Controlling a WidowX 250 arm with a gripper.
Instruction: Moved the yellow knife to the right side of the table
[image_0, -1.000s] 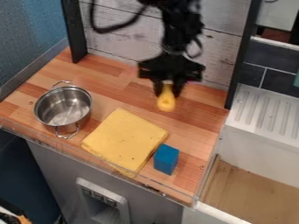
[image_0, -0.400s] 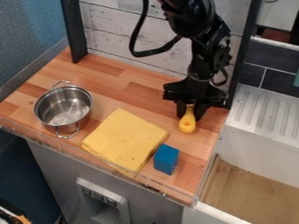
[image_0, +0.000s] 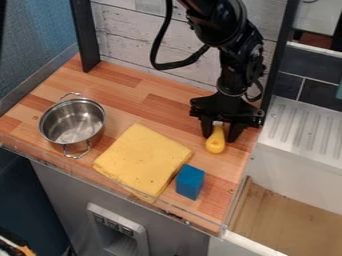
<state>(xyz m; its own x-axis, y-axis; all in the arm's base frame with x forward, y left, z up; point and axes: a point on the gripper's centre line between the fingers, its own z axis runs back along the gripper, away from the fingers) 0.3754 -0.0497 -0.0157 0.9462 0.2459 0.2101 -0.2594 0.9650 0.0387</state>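
The gripper has its fingers parted either side of the yellow knife, right of the frame's centre on the wooden table, so from here I'd want it rising straight up, slowly, without dragging the knife along.

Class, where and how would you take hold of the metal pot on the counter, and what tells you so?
Pinch the pot by its rim on the side facing the yellow cloth, coming straight down, one finger inside, one outside. It stands upright with its top open, so the thin wall should be easy to straddle there, away from both wire handles.
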